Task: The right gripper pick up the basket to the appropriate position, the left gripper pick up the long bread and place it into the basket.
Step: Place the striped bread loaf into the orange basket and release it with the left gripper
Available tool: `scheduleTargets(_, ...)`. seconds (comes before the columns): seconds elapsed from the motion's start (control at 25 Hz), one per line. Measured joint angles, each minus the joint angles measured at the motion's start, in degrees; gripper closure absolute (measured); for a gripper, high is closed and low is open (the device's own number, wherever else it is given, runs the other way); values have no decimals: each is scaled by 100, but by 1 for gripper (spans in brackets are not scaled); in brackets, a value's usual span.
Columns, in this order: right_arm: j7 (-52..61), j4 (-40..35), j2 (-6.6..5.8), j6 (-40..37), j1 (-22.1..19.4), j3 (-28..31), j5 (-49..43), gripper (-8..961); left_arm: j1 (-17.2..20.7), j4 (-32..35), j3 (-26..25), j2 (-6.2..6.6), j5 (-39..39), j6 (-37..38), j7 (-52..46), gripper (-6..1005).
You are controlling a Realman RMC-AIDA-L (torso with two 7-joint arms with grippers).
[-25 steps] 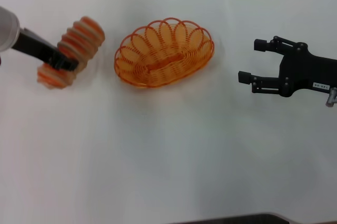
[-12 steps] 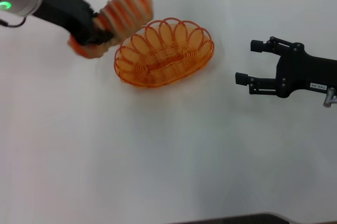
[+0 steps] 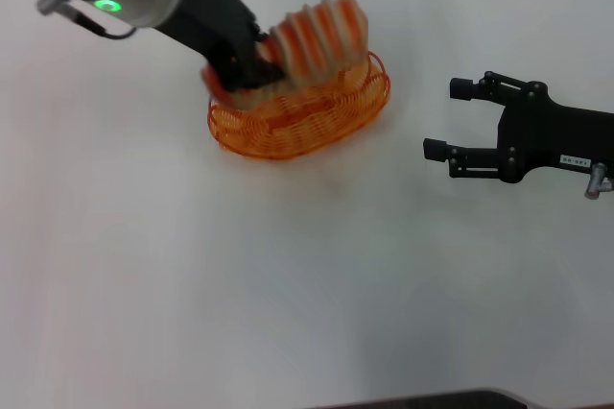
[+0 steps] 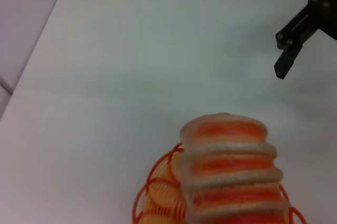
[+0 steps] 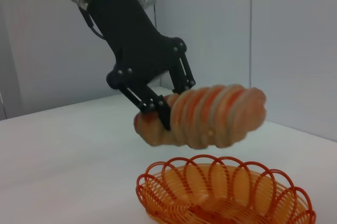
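My left gripper (image 3: 257,73), a black claw, is shut on the long bread (image 3: 317,33), a tan loaf with orange stripes. It holds the loaf tilted in the air just above the orange wire basket (image 3: 307,129), which rests on the white table. The right wrist view shows the left gripper (image 5: 168,105) clamping the bread (image 5: 210,116) near one end, clear above the basket (image 5: 226,192). The left wrist view shows the bread (image 4: 229,176) over the basket's rim (image 4: 152,182). My right gripper (image 3: 447,119), with a white label, is open and empty to the right of the basket.
The white table (image 3: 288,284) carries only the basket. A dark edge (image 3: 432,399) runs along its front. One of the right gripper's fingers (image 4: 288,58) shows far off in the left wrist view. Grey walls (image 5: 295,40) stand behind the table.
My left gripper has lifted the bread from the table at the left and carried it rightward over the basket. The right gripper has drifted slightly toward the basket, still open.
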Motion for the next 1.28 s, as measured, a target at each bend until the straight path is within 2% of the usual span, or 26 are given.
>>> scheduleTargets(0.2, 0, 0, -6, -5, -5, 1, -1, 22, -11, -358, 303, -3, -107, -419, -106, 714)
scheduleTargets(0.44, 0, -15, -16, -6, 10, 2, -1, 23, -8, -660, 425, -5, -119, -750, -214, 727)
scheduleTargets(0.72, 0, -31, -16, 8, 26, 2, -1, 23, 114, -591, 792, -12, -93, -1018, -490, 741)
scheduleTargets(0.92, 0, -44, -19, 11, 38, 2, -1, 22, 125, -591, 931, -5, -74, -1107, -692, 711)
scheduleTargets(1.16, 0, -46, -24, 22, 57, 2, -1, 22, 209, -613, 890, -3, -116, -1275, -716, 542)
scheduleTargets(1.28, 0, -43, -24, 28, 74, 2, -1, 22, 246, -631, 822, -3, -147, -1282, -753, 370)
